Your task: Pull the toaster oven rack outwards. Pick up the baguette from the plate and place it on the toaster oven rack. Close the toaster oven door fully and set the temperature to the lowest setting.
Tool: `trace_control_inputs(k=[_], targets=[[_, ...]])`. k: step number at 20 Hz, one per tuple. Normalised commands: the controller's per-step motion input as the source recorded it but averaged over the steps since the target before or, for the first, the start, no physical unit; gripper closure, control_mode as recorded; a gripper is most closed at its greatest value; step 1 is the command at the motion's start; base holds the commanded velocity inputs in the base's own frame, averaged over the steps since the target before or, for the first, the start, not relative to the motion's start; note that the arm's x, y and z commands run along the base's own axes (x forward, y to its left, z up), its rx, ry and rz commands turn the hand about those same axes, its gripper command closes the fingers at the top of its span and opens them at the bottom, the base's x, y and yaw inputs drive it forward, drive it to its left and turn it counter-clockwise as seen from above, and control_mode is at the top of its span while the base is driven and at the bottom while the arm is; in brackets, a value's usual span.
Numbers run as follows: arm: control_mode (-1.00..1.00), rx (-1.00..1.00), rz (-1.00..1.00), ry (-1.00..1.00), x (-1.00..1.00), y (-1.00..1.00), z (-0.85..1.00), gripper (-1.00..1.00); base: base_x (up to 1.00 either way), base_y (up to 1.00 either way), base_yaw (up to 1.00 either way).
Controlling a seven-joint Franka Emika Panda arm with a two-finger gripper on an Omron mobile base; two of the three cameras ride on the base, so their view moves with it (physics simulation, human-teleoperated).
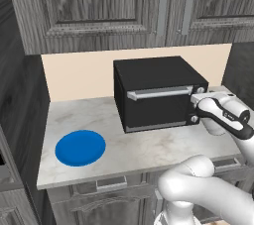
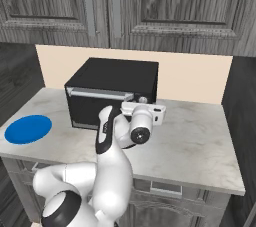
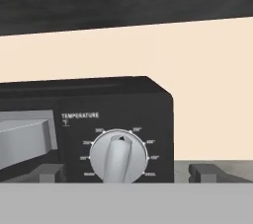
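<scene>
The black toaster oven [image 1: 149, 73] stands at the back of the counter, and its door [image 1: 156, 110] is shut with the silver handle [image 1: 159, 92] along the top. My gripper [image 1: 195, 107] is open at the oven's right front, in front of the knob column. In the hand view the temperature knob [image 3: 118, 156] sits between my two dark fingertips [image 3: 49, 173], its pointer near straight up; they do not touch it. The blue plate [image 1: 80, 147] lies bare at the counter's left. The baguette and the rack are hidden.
Grey wall cabinets [image 1: 124, 1] hang over the oven. A dark tall panel [image 1: 20, 100] bounds the marble counter [image 1: 163, 147] on the left and another [image 2: 240, 116] on the right. Drawer fronts [image 1: 109, 184] run below the counter's front edge.
</scene>
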Motion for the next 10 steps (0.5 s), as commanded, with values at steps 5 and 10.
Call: trace_control_inputs(k=[5, 10], targets=[[-1.00, 0.00, 0.00, 0.00, 0.01, 0.04, 0.00, -1.00, 0.00, 0.00, 0.00], [-1.00, 0.00, 0.00, 0.00, 0.04, 0.05, 0.00, -1.00, 0.00, 0.00, 0.00]])
